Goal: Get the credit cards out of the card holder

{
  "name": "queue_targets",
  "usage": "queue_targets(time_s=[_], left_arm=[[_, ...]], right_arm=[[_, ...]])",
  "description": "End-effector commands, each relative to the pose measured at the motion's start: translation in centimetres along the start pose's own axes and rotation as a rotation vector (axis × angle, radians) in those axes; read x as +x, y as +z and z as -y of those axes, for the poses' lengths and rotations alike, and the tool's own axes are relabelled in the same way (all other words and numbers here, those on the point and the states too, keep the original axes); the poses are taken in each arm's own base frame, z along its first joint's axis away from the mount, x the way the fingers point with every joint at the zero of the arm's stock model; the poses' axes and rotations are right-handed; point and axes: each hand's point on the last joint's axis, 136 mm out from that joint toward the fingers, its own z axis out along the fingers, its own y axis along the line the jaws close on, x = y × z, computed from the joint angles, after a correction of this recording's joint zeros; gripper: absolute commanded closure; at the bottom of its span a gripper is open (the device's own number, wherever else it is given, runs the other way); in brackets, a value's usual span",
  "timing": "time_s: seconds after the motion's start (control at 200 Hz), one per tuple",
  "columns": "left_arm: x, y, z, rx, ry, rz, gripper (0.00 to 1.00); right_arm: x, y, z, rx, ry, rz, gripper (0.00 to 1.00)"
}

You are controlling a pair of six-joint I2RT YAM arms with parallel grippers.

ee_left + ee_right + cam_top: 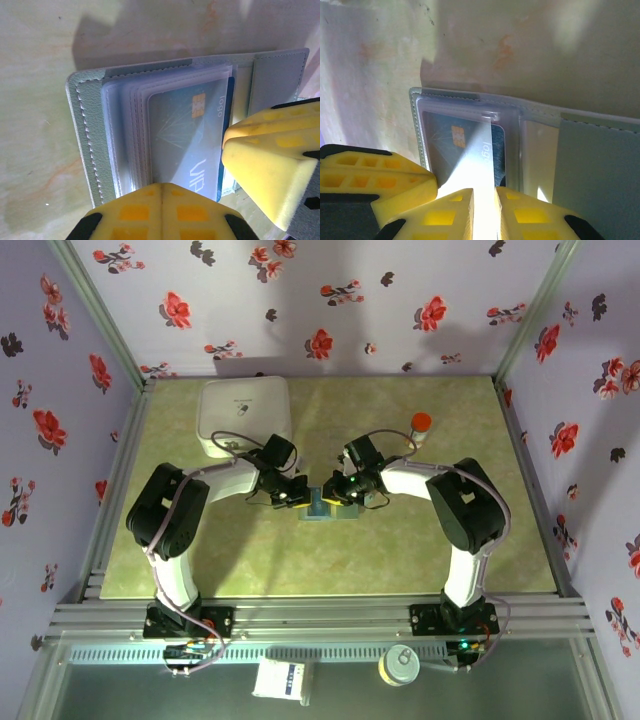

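Open holder [322,508] lies flat at approx ctr of desk [300,570], well off every edge. Both arms bend in over it, one from each side, grippers nearly meeting above it.

L gripper [162,192]: closed, fingers pressed flat together. Tips are at the edge of the holder's clear sleeves [120,135]; can't tell if they press on the sleeves or sit just above.

Blue card [185,130] w/ gold chip sits inside the top sleeve on one panel, "logo" printed along one side. It is mostly in the sleeve, w/ one dark edge showing past the sleeve's side. Grey-blue stitched cover frames the sleeve stack. The other panel lies flat beside it w/ a plain grey-blue pocket.

R gripper [484,200]: jaws nearly together w/ a thin gap, tips at the card's edge. A bright glare strip runs from the card into that gap. Can't tell whether it pinches the card, the sleeve or neither. In the L wrist view, one R finger sits just beside the L gripper, over the card's far side.

White box [245,415] sits near the desk's back-left corner, well apart from the holder. Red-capped item [421,423] stands upright near the back edge, R of ctr.
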Motion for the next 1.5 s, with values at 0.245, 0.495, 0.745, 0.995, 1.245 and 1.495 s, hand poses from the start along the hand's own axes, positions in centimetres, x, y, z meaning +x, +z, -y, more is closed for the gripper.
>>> queue_targets(time_s=[0.245,0.495,0.745,0.995,1.245,1.495], left_arm=[[0.2,-1.0,0.5,0.026,-0.015,0.013,0.99],[-0.4,-1.5,1.1,0.032,-0.004,0.028,0.99],[-1.0,-1.3,1.4,0.033,0.011,0.023,0.99],[-1.1,-0.3,0.9,0.011,0.025,-0.002,1.0],[-0.5,0.3,-0.8,-0.054,0.027,-0.023,1.0],[-0.2,0.4,-1.2,-0.064,0.025,-0.027,1.0]], right_arm=[[0.1,-1.4,1.2,0.089,-0.019,0.018,0.78],[-0.2,-2.7,0.5,0.09,-0.044,0.055,0.76],[-0.1,-2.9,0.6,0.087,-0.032,0.065,0.75],[0.3,-1.6,-0.5,-0.027,0.01,0.032,0.75],[0.8,-0.8,-0.4,-0.051,0.015,-0.002,0.76],[1.1,-0.3,0.8,0.003,0.022,-0.02,0.76]])
